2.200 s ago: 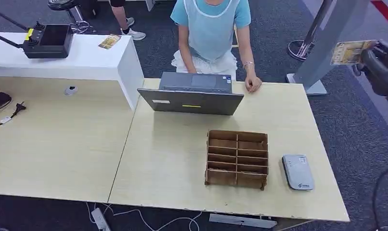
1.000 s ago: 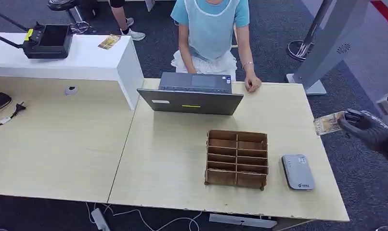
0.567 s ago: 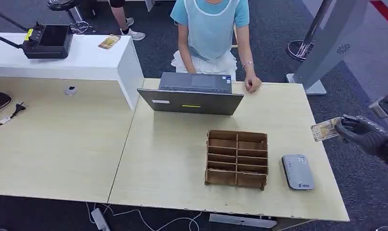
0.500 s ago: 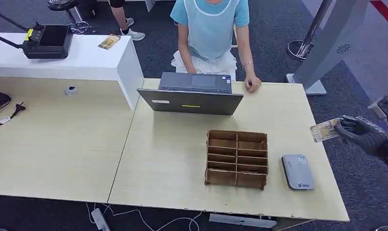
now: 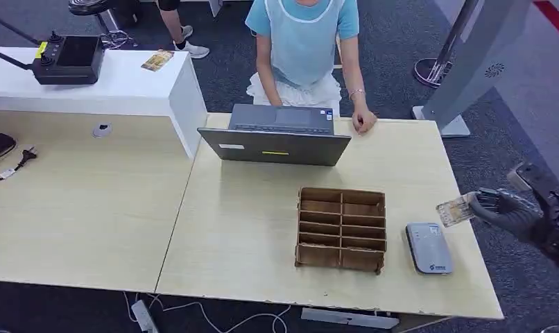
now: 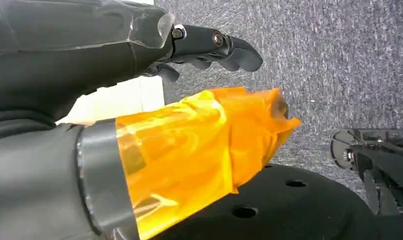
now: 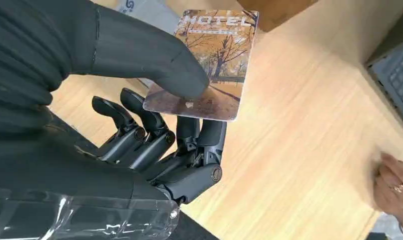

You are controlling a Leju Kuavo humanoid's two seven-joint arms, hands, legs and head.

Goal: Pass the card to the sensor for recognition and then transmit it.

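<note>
Right hand (image 5: 507, 208) pinches the card (image 5: 455, 210), thumb on its printed face, fingers (image 7: 154, 131) beneath. Card sticks out ahead of the hand, over the table (image 5: 263, 229) edge, just short of the grey reader (image 5: 428, 248), which lies below and slightly inward of the fingertips. Best approach, as I judge it: lower the card flat over the reader, keeping the thumb grip firm. Left hand (image 6: 139, 75): holds nothing, fingers loosely extended.
</note>
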